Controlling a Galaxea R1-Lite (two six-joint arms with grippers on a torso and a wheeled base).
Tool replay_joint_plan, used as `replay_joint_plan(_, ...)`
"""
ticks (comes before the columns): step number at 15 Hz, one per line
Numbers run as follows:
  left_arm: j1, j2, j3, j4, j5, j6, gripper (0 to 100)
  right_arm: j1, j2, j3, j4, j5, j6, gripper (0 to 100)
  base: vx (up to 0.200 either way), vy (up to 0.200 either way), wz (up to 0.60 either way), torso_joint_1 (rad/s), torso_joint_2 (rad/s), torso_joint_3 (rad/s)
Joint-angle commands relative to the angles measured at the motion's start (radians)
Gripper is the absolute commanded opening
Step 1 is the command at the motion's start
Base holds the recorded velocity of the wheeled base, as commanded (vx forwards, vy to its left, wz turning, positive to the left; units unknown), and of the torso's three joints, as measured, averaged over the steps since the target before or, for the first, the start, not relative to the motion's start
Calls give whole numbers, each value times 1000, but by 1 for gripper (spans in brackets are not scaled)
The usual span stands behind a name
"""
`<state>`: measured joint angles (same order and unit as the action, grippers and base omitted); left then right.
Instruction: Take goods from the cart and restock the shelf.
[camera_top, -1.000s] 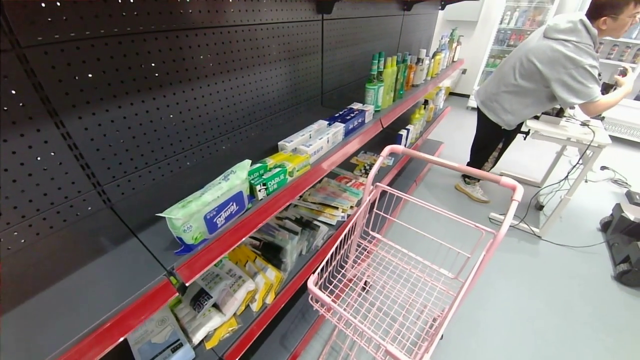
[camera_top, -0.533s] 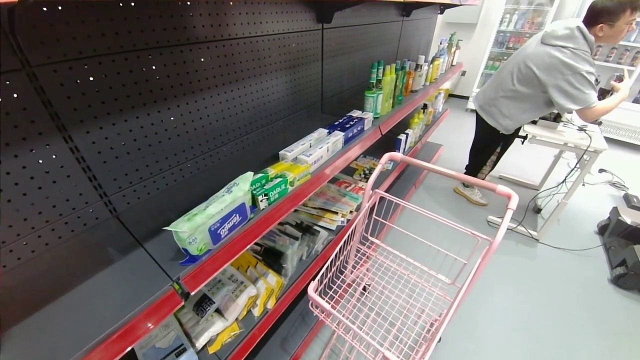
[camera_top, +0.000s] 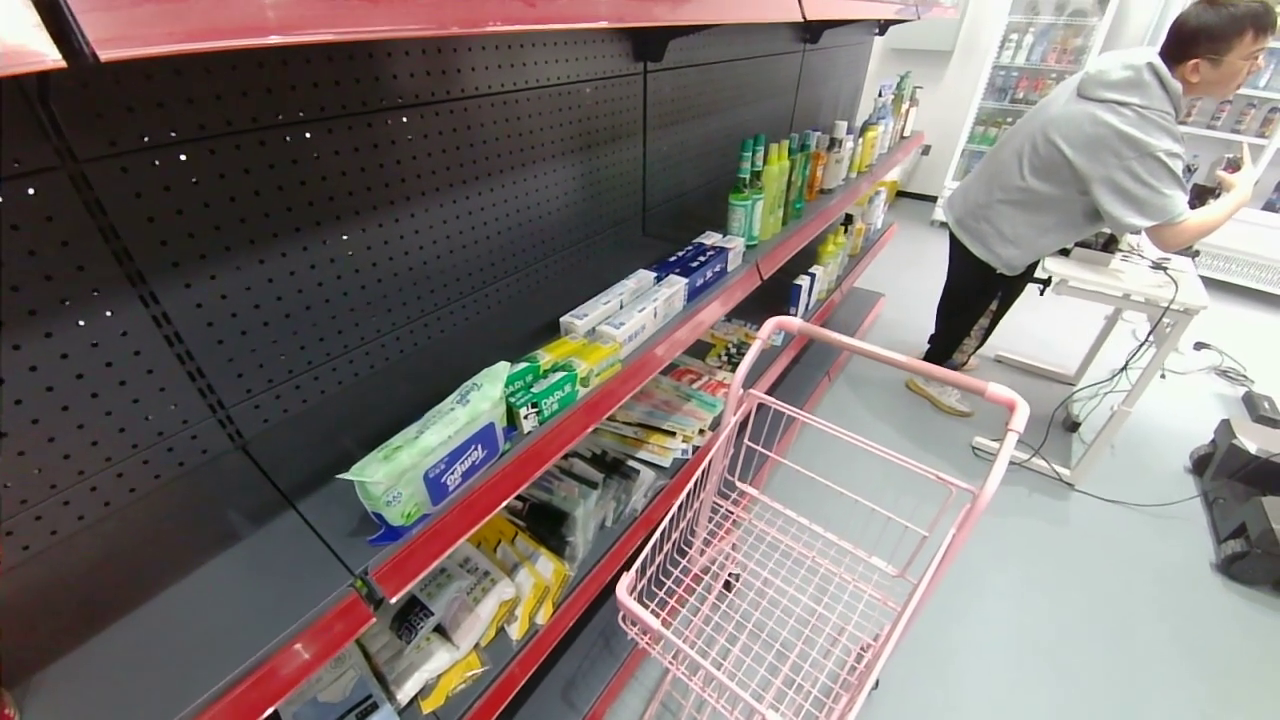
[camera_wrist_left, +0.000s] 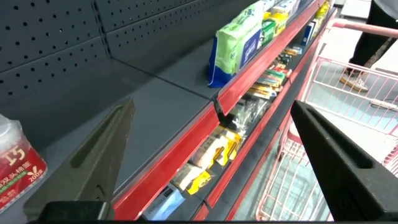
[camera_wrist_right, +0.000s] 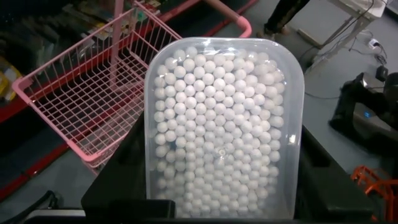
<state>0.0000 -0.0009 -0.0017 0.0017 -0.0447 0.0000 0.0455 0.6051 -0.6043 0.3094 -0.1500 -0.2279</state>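
The pink wire cart (camera_top: 800, 560) stands beside the black shelf (camera_top: 190, 610) with red edges, and its basket looks empty. My right gripper (camera_wrist_right: 224, 134) is shut on a clear plastic tub of white balls (camera_wrist_right: 224, 124), held above the floor just off the cart (camera_wrist_right: 87, 93). My left gripper (camera_wrist_left: 211, 109) is open with nothing between its fingers. It hangs over a bare stretch of the middle shelf (camera_wrist_left: 143, 106), short of a green wipes pack (camera_wrist_left: 239, 40).
Wipes (camera_top: 435, 460), toothpaste boxes (camera_top: 620, 305) and green bottles (camera_top: 765, 180) line the middle shelf. Packets fill the lower shelf (camera_top: 520, 570). A red-and-white pack (camera_wrist_left: 18, 168) lies near my left gripper. A person (camera_top: 1060, 170) leans over a white table (camera_top: 1125, 280) far right.
The head camera has tilted upward, so the whole picture slid down and the red edge of an upper shelf came into view. The goods and cart have not moved.
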Motion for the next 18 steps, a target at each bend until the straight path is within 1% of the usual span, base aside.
replay_joint_plan(1, 0, 1, 0, 0, 0, 0, 100, 0, 5, 1, -1, 0, -1, 0, 0, 0, 0, 90, -188, -95)
replay_joint_plan(3, 0, 1, 0, 0, 0, 0, 100, 2, 1, 3, 1, 0, -2, 0, 0, 0, 0, 90, -188, -100)
replay_joint_plan(6, 0, 1, 0, 0, 0, 0, 100, 2, -2, 4, -3, -2, -14, 0, 0, 0, 0, 0, 0, 0)
replay_joint_plan(18, 0, 1, 0, 0, 0, 0, 100, 0, -13, 9, -3, -2, -18, 0, 0, 0, 600, 2, 1, 4)
